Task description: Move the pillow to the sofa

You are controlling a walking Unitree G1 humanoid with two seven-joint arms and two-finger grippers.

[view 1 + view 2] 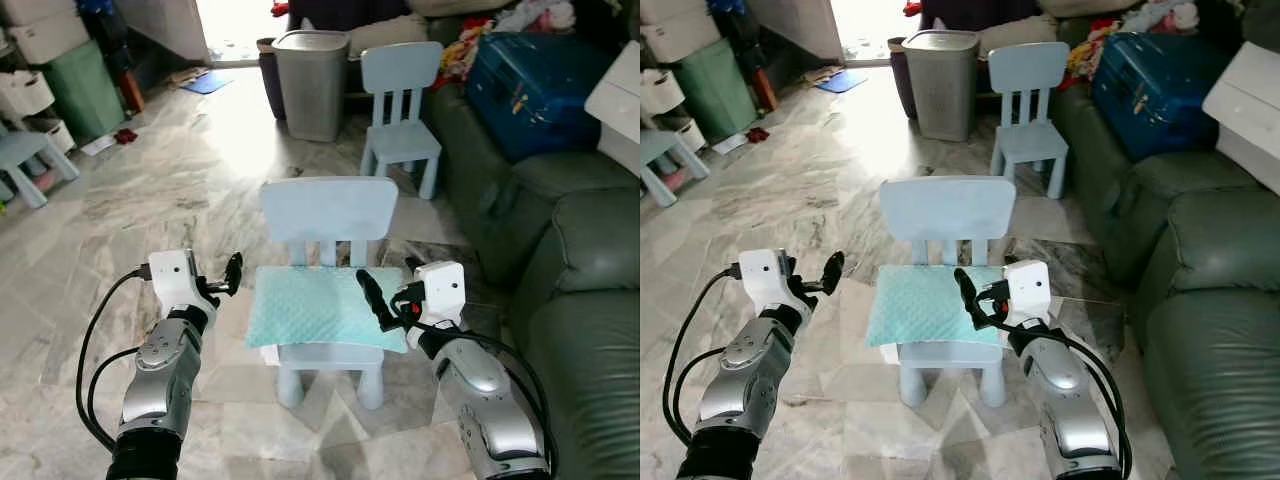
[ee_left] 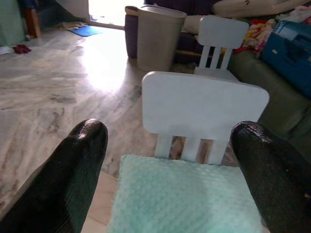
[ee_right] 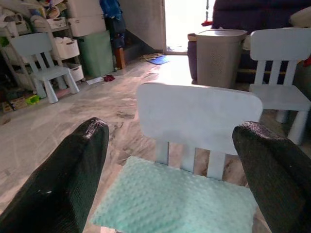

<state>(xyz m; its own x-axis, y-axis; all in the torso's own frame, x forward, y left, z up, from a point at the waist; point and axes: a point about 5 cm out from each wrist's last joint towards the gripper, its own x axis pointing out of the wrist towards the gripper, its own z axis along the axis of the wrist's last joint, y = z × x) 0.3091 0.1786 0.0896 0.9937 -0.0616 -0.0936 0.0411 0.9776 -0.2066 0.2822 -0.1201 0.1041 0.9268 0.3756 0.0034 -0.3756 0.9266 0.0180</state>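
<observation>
A mint-green pillow lies flat on the seat of a small pale-blue chair right in front of me. My left gripper hovers open just off the pillow's left edge. My right gripper is open over the pillow's right edge. In the left wrist view the pillow shows between the two black fingers, with nothing held. The right wrist view has the same pillow below its spread fingers. The dark green sofa runs along my right side.
A blue suitcase and piled clothes lie on the sofa's far end. A second pale-blue chair and a grey bin stand beyond the near chair. A third small chair and storage boxes line the left wall. Marble floor lies between.
</observation>
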